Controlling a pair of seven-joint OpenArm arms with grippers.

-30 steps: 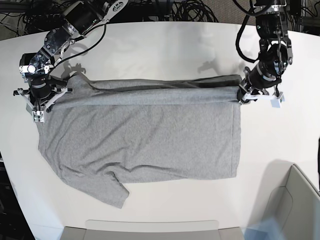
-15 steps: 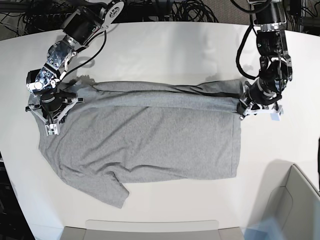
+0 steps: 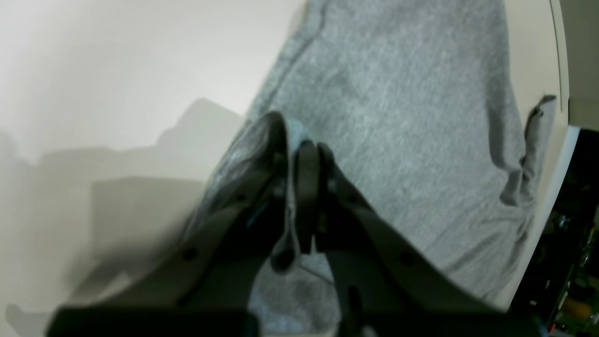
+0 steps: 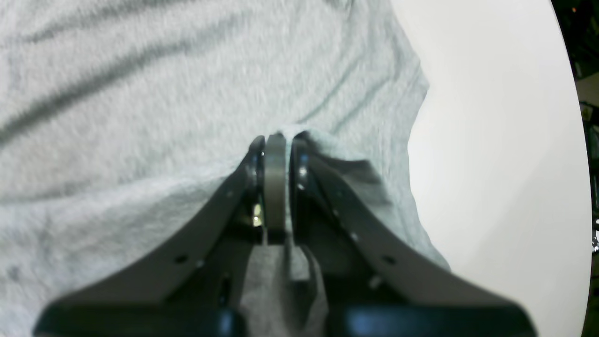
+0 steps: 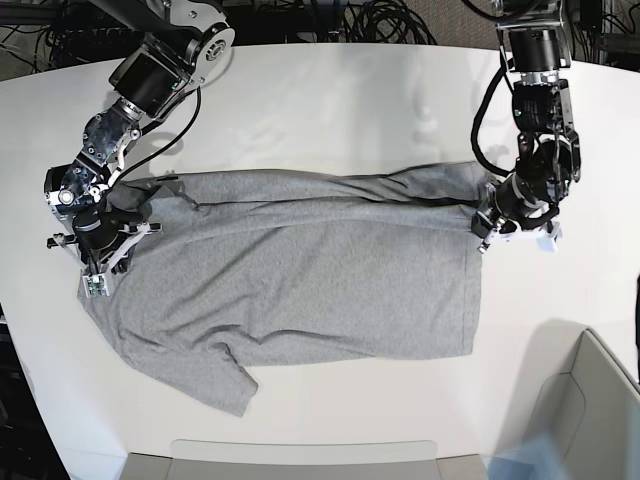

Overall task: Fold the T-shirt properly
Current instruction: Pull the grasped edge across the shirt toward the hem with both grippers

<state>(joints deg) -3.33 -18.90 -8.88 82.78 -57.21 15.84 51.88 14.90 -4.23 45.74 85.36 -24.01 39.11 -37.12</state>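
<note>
The heather-grey T-shirt lies spread on the white table, plain side up, its far edge doubled over toward the front in a long fold. At the fold's right end, by the hem corner, my left gripper is shut on the cloth. The left wrist view shows its fingers pinching a ridge of the T-shirt. My right gripper is shut on the fold's left end near the sleeve. In the right wrist view, its jaws clamp a bunch of the T-shirt. No lettering shows.
A grey bin stands at the front right corner and a flat grey tray lies along the front edge. Black cables crowd the space behind the table. The table's rounded edge runs close to the shirt's left sleeve.
Both grippers have moved toward the front of the table, drawing the shirt's far edge further over its body. The folded band has grown wider.
</note>
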